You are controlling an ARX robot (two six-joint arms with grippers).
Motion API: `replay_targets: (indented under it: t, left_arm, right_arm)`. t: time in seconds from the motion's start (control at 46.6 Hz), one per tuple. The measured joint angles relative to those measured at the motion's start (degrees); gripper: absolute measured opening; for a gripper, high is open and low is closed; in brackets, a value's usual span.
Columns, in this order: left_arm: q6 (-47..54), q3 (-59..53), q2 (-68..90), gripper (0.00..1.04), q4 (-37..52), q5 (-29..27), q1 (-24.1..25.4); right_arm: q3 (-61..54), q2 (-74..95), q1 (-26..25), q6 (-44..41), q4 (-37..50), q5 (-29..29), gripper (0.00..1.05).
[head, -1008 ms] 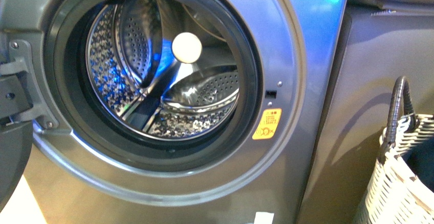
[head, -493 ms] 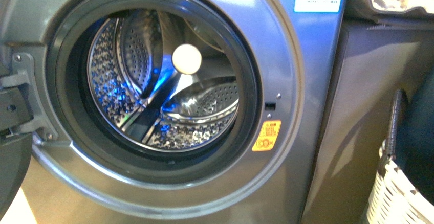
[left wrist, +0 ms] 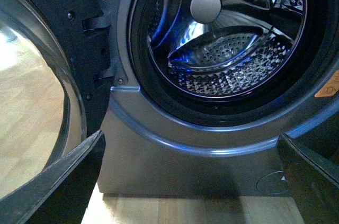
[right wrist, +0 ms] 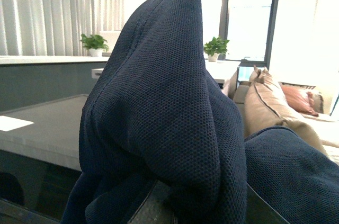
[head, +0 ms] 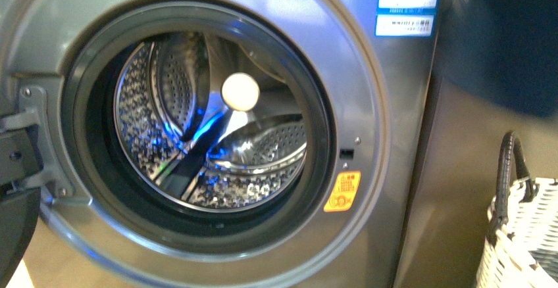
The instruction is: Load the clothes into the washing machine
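At the left edge of the front view the door (head: 13,229) stands swung wide, so that side of the washing machine (head: 368,104) is clear to approach. Your left gripper (left wrist: 189,136) sits low in front of the porthole, fingers spread well apart with nothing between them. Keep it below the rim, out of the path of the load.

The drum (head: 164,137), mid-frame, holds no cloth, only a pale round disc (head: 240,91) near its centre.

The clothes (head: 507,45) show as a dark blur in the upper right of the front view, right of the blue-white label (head: 408,2) and above the basket (head: 526,235). In the right wrist view the navy fabric drapes over the whole foreground and buries the right gripper, so I cannot tell how its jaws stand.

The carry looks to run left and down. Bring the bundle across high enough for the hanging folds to clear the dark rim (head: 326,137), then push well inside before you let go. Any tail left on the rim could slide back out.
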Motion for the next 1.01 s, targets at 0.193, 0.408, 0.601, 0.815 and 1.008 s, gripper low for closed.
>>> replay_targets:
  t: [0.193,0.408,0.601,0.815,1.008]
  left_arm:
    - [0.0,0.0,0.0,0.98,0.0,0.0,0.0]
    - [0.0,0.0,0.0,0.98,0.0,0.0,0.0]
    - [0.0,0.0,0.0,0.98,0.0,0.0,0.0]
    - [0.0,0.0,0.0,0.98,0.0,0.0,0.0]
    - [0.0,0.0,0.0,0.98,0.0,0.0,0.0]
  right_arm:
    - [23.26,9.99,17.2,-1.38,-14.38,9.16,0.1]
    - [31.91,14.71,29.35,-3.37,-18.4,15.28,0.1]
    - [34.73,17.33,36.17,-4.68,-19.15,18.38,0.1]
    - [32.7,16.94,37.75,-5.01,-17.7,18.78,0.1]
    - [32.68,16.85,37.73,-5.22,-17.68,19.23,0.1]
